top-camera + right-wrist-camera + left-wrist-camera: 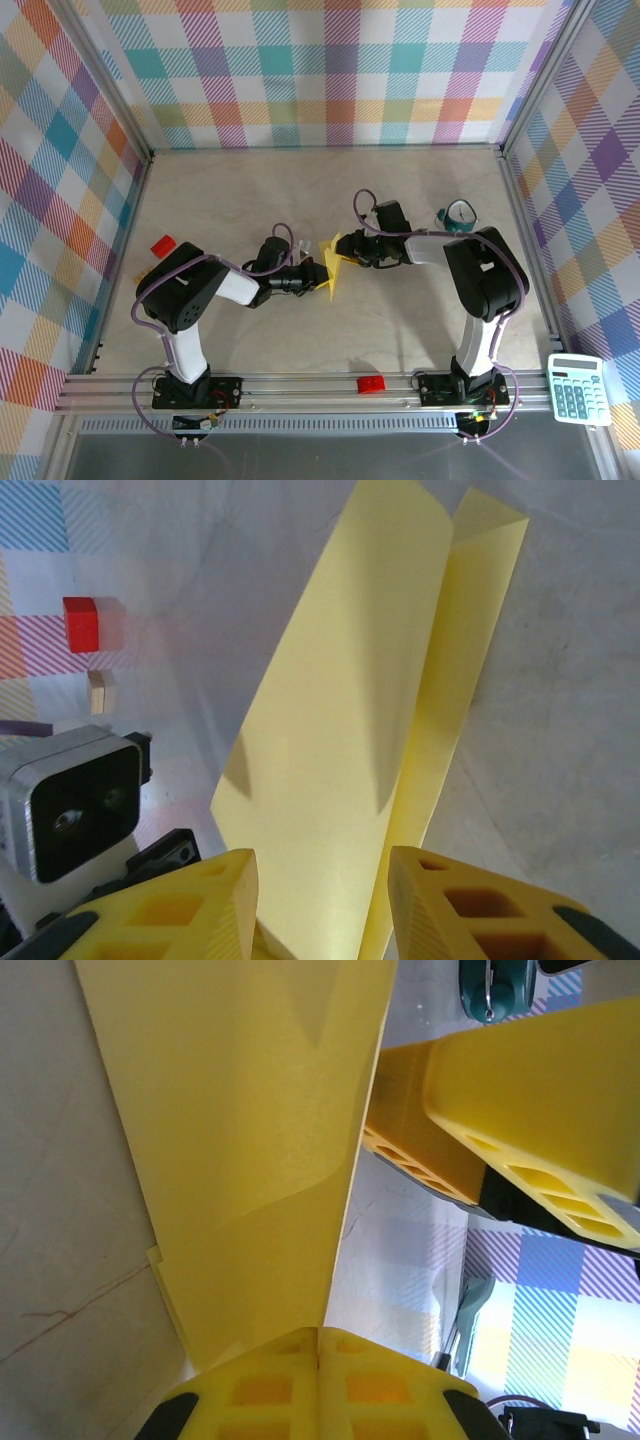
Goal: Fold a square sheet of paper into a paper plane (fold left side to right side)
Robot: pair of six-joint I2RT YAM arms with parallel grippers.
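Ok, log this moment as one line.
left gripper: shut on folded yellow paper sheet | right gripper: open, fingers either side of sheet

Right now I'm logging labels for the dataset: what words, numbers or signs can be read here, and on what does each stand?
No text here can be read.
Calculator: the marks on its keys are too small to read.
Paper: plain yellow, no print on the sides that show.

Beige table (400, 325), red brick (162, 244) and teal object (457, 217) on it
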